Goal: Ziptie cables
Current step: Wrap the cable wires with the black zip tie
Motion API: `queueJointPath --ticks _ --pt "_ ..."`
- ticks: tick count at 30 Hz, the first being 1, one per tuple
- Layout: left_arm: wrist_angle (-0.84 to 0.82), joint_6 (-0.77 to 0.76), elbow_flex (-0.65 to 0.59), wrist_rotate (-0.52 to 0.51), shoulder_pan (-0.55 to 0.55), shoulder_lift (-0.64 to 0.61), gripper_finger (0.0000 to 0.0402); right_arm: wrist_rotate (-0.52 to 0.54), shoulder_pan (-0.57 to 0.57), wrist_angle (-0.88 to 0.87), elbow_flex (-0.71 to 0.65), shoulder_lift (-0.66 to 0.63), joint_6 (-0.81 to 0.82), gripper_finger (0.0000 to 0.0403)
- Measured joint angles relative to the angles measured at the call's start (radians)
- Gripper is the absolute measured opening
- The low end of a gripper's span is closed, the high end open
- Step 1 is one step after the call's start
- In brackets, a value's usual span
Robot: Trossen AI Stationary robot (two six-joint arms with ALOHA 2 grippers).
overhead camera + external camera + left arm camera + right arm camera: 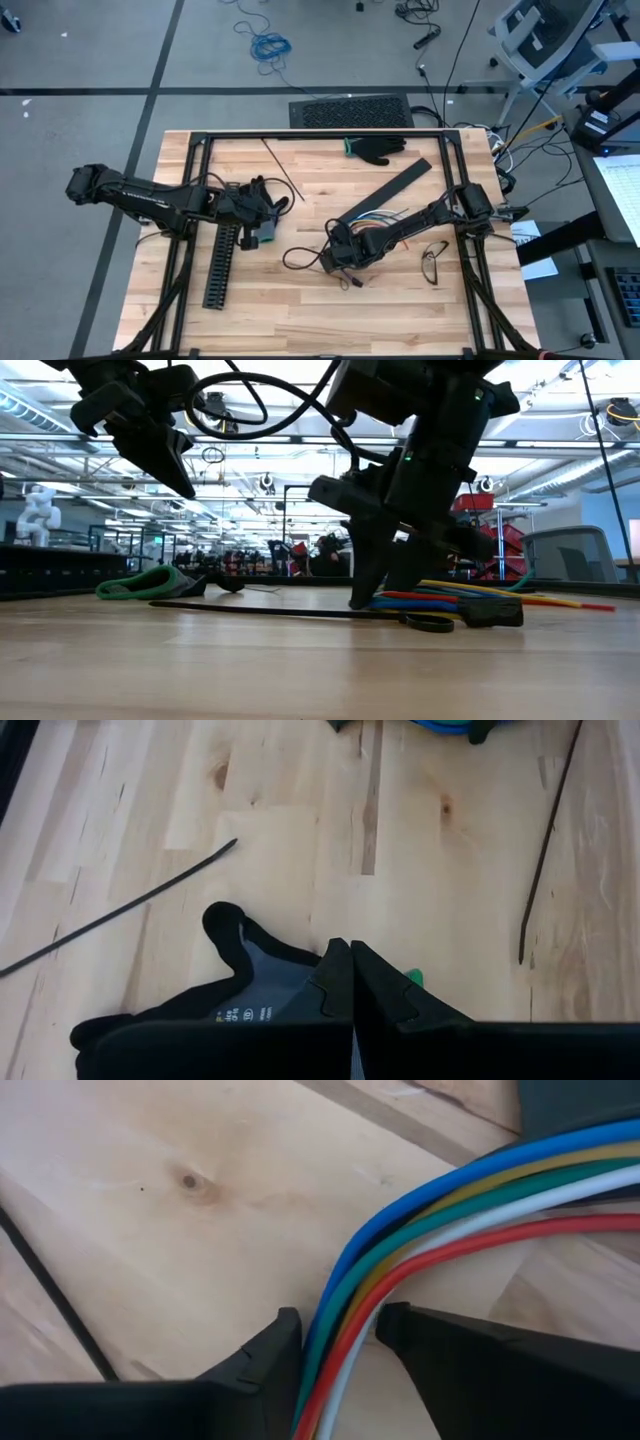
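The cables [385,222] are a flat bundle of blue, green, yellow, white and red wires [450,1190] lying on the wooden table right of its middle. My right gripper [338,1330] is down at the table [375,600] and closing on them. My left gripper [350,982] is shut, holds nothing, and hangs well above the table [175,475] over its left half [268,215]. A black and grey glove [250,980] shows below its fingertips. My right gripper has the cable bundle [335,1305] between its two open fingers, one finger [285,1342] at the blue and green side, the other at the red side. The fingers come steeply from above and lie across the wires. The wires lie side by side on the table.
A long black slotted channel [222,262] lies near the left gripper. A flat black strip [392,188] lies beyond the cables. A black glove with a green cuff [378,148] sits at the far edge. Thin black zip ties [282,172] [120,910] lie between. A dark loop [435,262] is on the right.
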Motion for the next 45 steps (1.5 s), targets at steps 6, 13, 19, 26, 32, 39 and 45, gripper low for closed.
queueJointPath --ticks 6,13,19,26,32,39,45 --pt "0.003 0.0 0.0 -0.004 0.0 0.0 0.0 0.029 0.012 -0.012 0.002 0.004 -0.013 0.0114" --pt "0.007 0.0 0.0 -0.007 0.0 0.0 0.0 0.033 0.018 0.03 0.002 0.005 -0.064 0.0014" --pt "0.007 0.001 0.0 -0.019 0.0 0.0 0.0 0.039 0.02 0.033 -0.006 -0.03 -0.076 0.0012" --pt "0.006 0.034 0.0 -0.052 0.0 0.0 0.0 0.023 0.004 0.153 -0.02 -0.1 -0.104 0.0001" --pt "0.005 0.034 0.0 -0.054 0.0 0.0 0.0 0.001 -0.007 0.292 -0.016 -0.104 -0.074 0.0001" --pt "0.005 0.036 0.0 -0.054 0.0 0.0 0.0 -0.003 -0.011 0.352 -0.015 -0.104 0.018 0.0001" --pt "-0.002 0.062 0.0 -0.054 0.0 0.0 0.0 0.015 -0.015 0.443 -0.013 -0.105 0.034 0.0"
